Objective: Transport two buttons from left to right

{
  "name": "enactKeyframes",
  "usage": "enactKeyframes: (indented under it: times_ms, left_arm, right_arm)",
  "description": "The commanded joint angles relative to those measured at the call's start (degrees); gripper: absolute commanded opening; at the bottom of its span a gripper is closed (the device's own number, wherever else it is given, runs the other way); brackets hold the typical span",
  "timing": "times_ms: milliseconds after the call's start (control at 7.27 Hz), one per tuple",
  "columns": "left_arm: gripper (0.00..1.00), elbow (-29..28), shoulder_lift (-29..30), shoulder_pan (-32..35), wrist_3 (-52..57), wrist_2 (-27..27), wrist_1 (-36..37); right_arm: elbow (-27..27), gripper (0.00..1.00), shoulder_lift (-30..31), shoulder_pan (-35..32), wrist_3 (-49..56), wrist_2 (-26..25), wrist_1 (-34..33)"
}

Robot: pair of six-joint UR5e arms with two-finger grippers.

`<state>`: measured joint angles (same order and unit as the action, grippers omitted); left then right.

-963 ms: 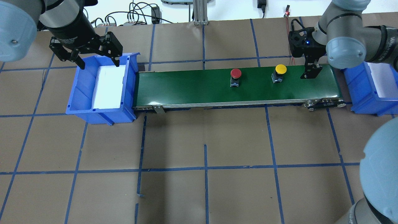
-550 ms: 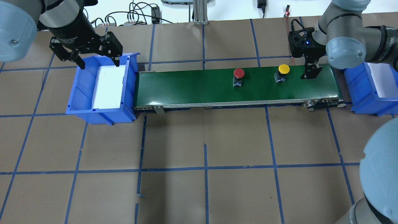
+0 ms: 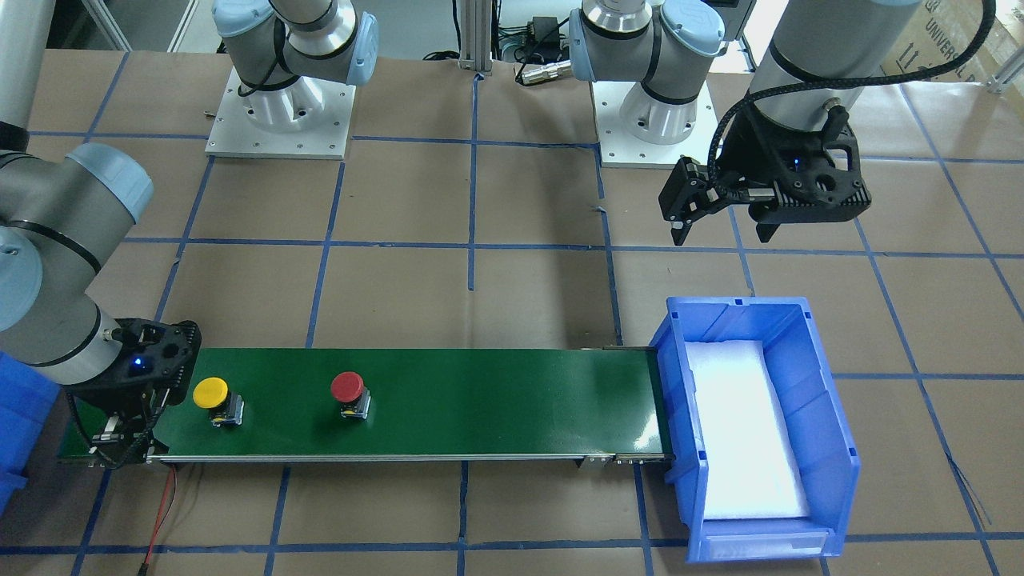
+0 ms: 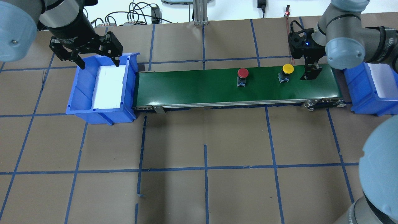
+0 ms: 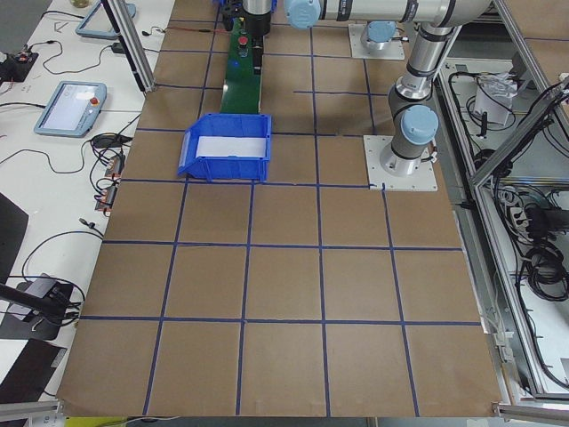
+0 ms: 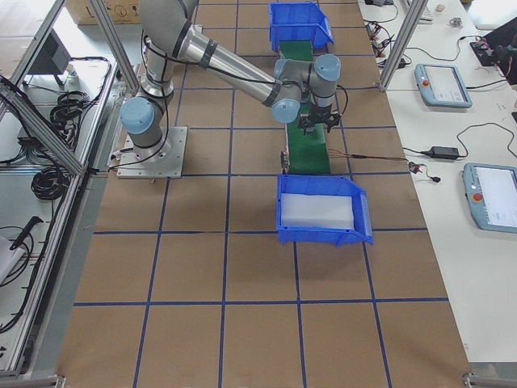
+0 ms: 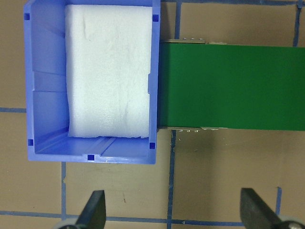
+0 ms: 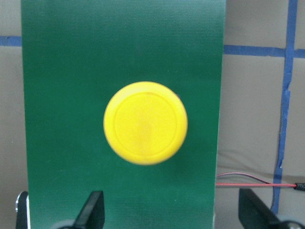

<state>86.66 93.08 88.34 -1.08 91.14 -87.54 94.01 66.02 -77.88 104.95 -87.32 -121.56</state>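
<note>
Green conveyor belt runs between two blue bins. Yellow button stands upright on the belt near its right end. Red button is also upright on the belt, nearer the middle and well apart from the yellow one. Right gripper is over the belt's right end, just beside the yellow button and not touching it. Right wrist view shows its fingers spread wide, with the yellow cap ahead of the tips. Left gripper hangs high near the left blue bin, fingers wide apart, gripping nothing. White foam pad lies in the left bin. Right blue bin sits at the belt's right end, partly hidden by the right arm.
</note>
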Motion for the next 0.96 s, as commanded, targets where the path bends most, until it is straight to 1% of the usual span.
enactKeyframes:
  times_ms: [0,826]
  left_arm:
    - [1.00,0.00,0.00,-0.01,0.03,0.00,0.00]
    - [1.00,0.00,0.09,-0.01,0.03,0.00,0.00]
  right_arm:
    - [-0.05,0.98,-0.36,0.01,2.27,-0.31,0.01]
    - [0.91,0.97,0.16,-0.17,2.45,-1.54,0.19]
